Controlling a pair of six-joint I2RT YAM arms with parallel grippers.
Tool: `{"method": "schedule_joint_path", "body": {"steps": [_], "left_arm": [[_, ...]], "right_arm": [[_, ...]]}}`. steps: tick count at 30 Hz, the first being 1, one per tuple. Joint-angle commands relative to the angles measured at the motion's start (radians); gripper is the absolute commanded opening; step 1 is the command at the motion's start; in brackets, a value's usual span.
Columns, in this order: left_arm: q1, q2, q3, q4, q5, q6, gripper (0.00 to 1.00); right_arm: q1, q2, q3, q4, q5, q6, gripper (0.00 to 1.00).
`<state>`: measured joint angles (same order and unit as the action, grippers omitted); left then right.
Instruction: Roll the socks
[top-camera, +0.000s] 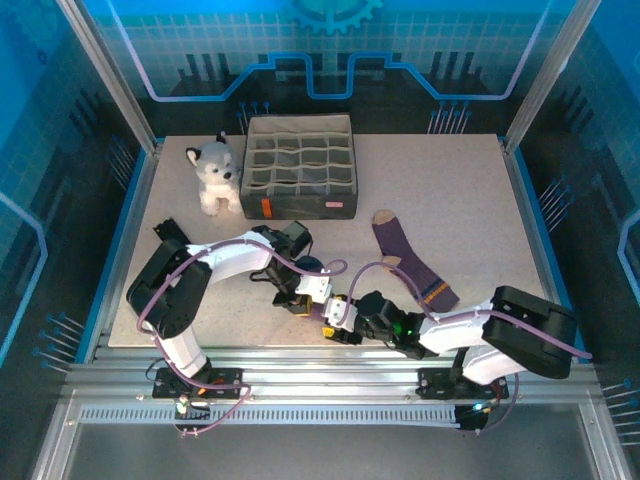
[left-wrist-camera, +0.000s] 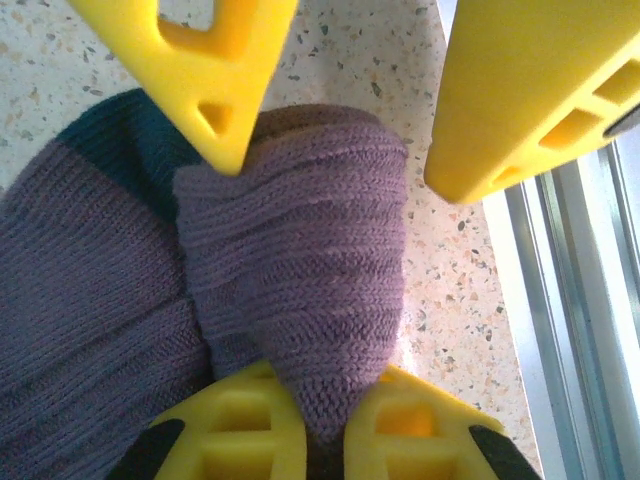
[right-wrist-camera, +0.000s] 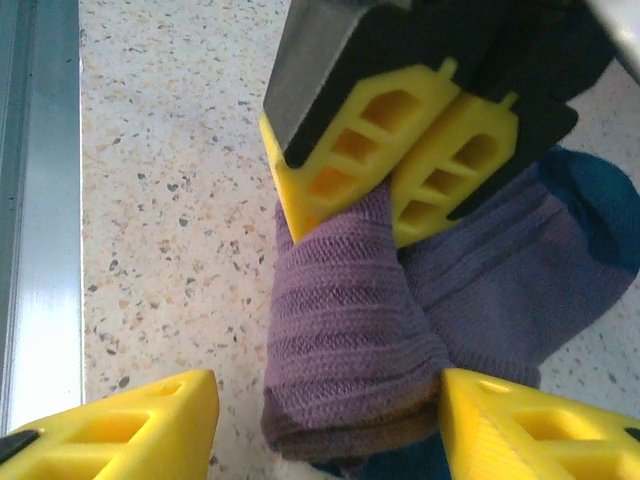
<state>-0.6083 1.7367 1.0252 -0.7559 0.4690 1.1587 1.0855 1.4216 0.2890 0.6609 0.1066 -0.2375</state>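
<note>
Navy-toed purple sock (right-wrist-camera: 340, 320), near table (right-wrist-camera: 150, 150) edge: soft, light, springy; best taken at the rolled fold, where left gripper (left-wrist-camera: 325, 400) clamps; right gripper (right-wrist-camera: 325, 400) agape.

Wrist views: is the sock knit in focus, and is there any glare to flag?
Left wrist: knit of the sock sharp, rail washed pale. Right wrist: knit crisp too, rail glaring white low down. Top external: table evenly lit under a blue tint, no harsh shadows.
</note>
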Motion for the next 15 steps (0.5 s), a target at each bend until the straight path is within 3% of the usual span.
{"method": "schedule_joint_path", "body": {"steps": [1,9,12,15], "left_arm": [[0.006,-0.007,-0.009,-0.043,0.046,0.029,0.0],[0.017,-0.038,-0.033,-0.025,0.063,0.036,0.0],[0.021,-0.051,-0.046,-0.009,0.068,0.033,0.0],[0.021,-0.068,-0.064,0.012,0.067,0.03,0.0]], "right_arm": [[0.017,0.051,0.013,0.124,0.018,-0.022,0.6],[0.039,0.182,0.004,0.264,0.056,-0.019,0.58],[0.046,0.206,0.001,0.287,0.077,-0.014,0.44],[0.051,0.21,-0.012,0.303,0.097,-0.004,0.2]]}}
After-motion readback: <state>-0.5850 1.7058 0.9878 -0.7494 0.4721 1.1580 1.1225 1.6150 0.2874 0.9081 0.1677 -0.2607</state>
